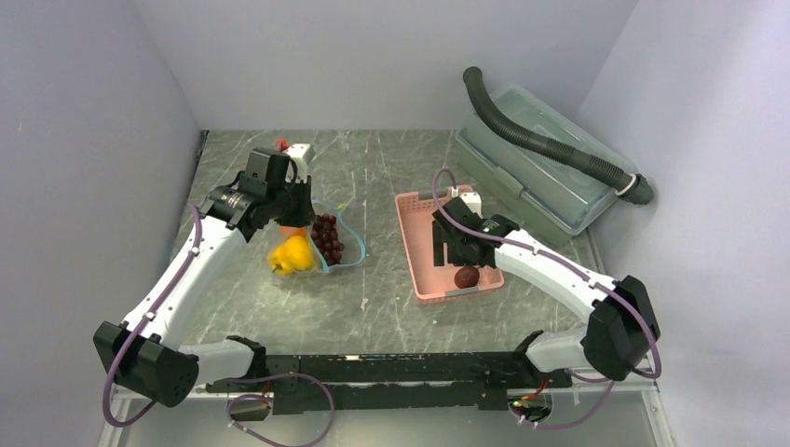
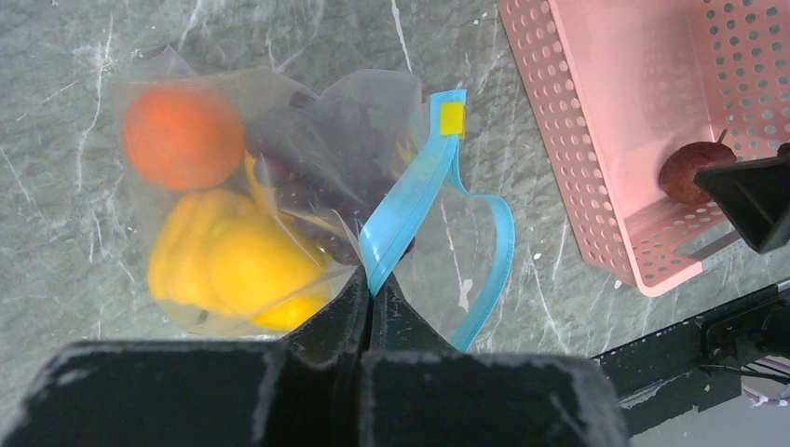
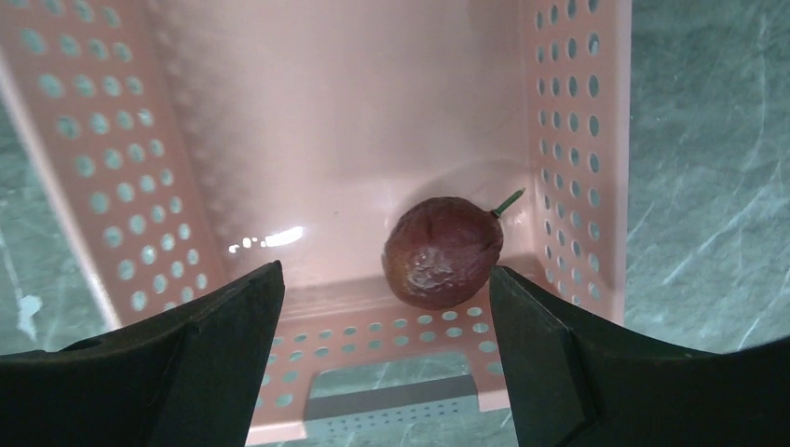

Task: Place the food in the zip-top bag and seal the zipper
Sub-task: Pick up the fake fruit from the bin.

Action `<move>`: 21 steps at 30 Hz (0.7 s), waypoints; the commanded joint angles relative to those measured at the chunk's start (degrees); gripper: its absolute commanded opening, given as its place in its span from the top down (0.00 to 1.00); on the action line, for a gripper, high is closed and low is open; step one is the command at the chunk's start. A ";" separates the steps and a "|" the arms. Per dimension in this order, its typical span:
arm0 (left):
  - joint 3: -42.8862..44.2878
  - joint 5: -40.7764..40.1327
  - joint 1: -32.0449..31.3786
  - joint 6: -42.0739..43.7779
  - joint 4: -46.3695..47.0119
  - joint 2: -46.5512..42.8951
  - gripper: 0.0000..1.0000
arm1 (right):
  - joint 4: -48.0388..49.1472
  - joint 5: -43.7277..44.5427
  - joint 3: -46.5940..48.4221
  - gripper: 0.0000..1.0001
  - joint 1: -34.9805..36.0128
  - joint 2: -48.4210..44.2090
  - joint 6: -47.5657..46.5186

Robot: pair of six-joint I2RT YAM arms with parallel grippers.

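On the bench the bag lies to the left, with the pepper, orange and grapes inside. The basket sits apart to its right, a round fruit in its near right corner. Behind that, further right, stands the box, a hose draped across it.

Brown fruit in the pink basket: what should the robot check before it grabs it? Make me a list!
1. Right claw open: ok, jaws wide apart.
2. Fruit centred between them: not ok, it sits close to one finger.
3. Room for that finger beside the basket wall: cannot tell.
4. Left claw shut on the zipper: ok.
5. Bag mouth open for the fruit: ok, the zipper loops apart.
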 commanded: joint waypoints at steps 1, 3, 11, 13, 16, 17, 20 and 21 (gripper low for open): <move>0.08 0.55 -0.19 0.39 1.10 -0.36 1.00 | 0.68 0.05 -0.99 0.15 -2.05 1.69 0.87; 0.08 0.57 -0.19 0.39 1.14 -0.39 1.00 | 1.37 -0.04 -1.51 0.15 -2.63 3.05 1.26; 0.11 0.56 -0.19 0.48 1.12 -0.32 1.00 | 1.67 1.30 -2.73 0.14 -3.34 8.49 3.38; 0.10 0.56 -0.19 0.47 1.11 -0.47 1.00 | 2.06 1.00 -3.34 0.14 -3.34 8.91 3.77; 0.09 0.73 -0.19 0.46 1.10 -0.48 1.00 | 2.78 0.41 -4.33 0.14 -3.42 9.25 4.41; 0.09 0.74 -0.19 0.45 1.16 -0.48 1.00 | 2.89 0.28 -4.59 0.14 -3.47 9.31 4.59; 0.09 0.74 -0.19 0.47 1.10 -0.43 1.00 | 3.19 0.45 -5.23 0.14 -3.43 9.75 4.97; 0.13 0.74 -0.19 0.48 1.10 -0.47 1.00 | 3.25 0.47 -5.40 0.14 -3.43 9.84 5.06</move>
